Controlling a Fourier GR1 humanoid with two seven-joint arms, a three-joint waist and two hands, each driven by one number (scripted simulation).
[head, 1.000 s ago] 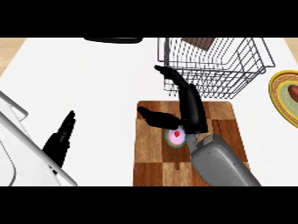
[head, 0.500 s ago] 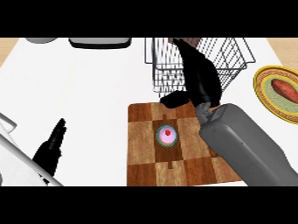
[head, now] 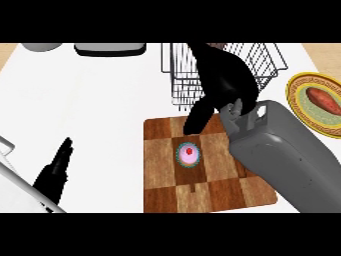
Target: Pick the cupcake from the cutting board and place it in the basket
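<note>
Right hand (head: 225, 82) risen at basket (head: 270, 61), cupcake (head: 188, 154) seemingly ungrasped, plate (head: 334, 131) beside

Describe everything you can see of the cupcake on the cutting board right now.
The cupcake shows from above: round pink frosting with a small red dot at its centre, ringed by a teal wrapper. It stands upright and looks whole, near the middle of the checkered wooden cutting board, touching only the board. The right hand hangs over the board's far edge; its fingers end short of the cupcake, so nothing holds it.
</note>
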